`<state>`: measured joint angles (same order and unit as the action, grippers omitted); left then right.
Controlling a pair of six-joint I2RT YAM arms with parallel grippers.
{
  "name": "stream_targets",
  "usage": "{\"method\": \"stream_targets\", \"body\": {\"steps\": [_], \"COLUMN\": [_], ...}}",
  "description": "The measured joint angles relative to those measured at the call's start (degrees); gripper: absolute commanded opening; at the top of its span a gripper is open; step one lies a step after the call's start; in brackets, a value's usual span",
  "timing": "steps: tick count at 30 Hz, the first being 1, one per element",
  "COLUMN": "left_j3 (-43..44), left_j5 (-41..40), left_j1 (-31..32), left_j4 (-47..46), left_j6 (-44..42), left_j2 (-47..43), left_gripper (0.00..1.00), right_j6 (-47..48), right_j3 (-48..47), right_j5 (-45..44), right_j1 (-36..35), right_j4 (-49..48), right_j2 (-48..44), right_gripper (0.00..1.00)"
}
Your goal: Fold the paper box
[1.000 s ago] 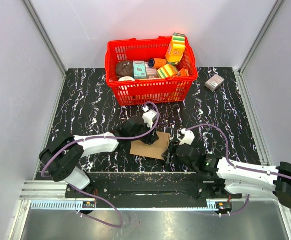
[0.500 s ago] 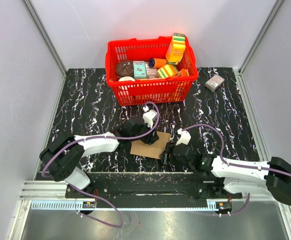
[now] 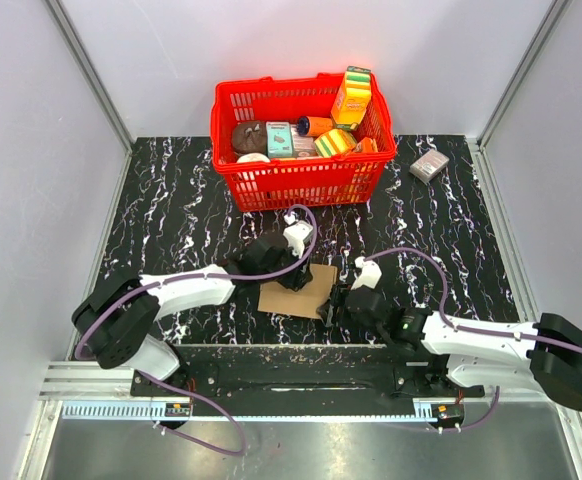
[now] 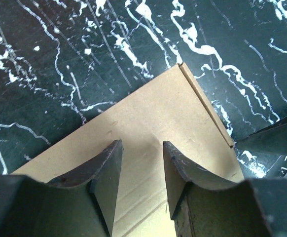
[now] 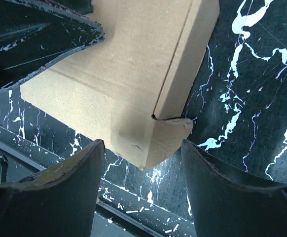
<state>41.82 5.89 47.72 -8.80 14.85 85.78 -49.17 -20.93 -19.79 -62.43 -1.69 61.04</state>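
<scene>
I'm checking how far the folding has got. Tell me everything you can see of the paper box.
The paper box is plain brown cardboard, unprinted, lying mostly flat near the front edge of the black marbled table. Creases run across it, a narrow flap lines one edge, and one corner is bent and crumpled. The left gripper sits over the sheet, jaws apart; the right gripper straddles the bent corner, jaws open.

I am working over a black table veined with white. Pale grey walls are closing it in on three sides.
</scene>
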Motion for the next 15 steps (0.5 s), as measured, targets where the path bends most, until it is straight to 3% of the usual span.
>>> {"method": "stream_targets", "body": {"steps": [15], "left_j3": [2.1], "left_j5": [-10.8], "left_j1": [0.0], "left_j4": [9.6], "left_j6": [-1.6], "left_j2": [-2.1], "left_gripper": [0.52], "right_j6": [0.1], "right_j3": [0.0], "right_j5": [0.7], "right_j1": [0.3], "right_j4": [-0.4], "right_j2": [-0.2], "right_gripper": [0.71]}}
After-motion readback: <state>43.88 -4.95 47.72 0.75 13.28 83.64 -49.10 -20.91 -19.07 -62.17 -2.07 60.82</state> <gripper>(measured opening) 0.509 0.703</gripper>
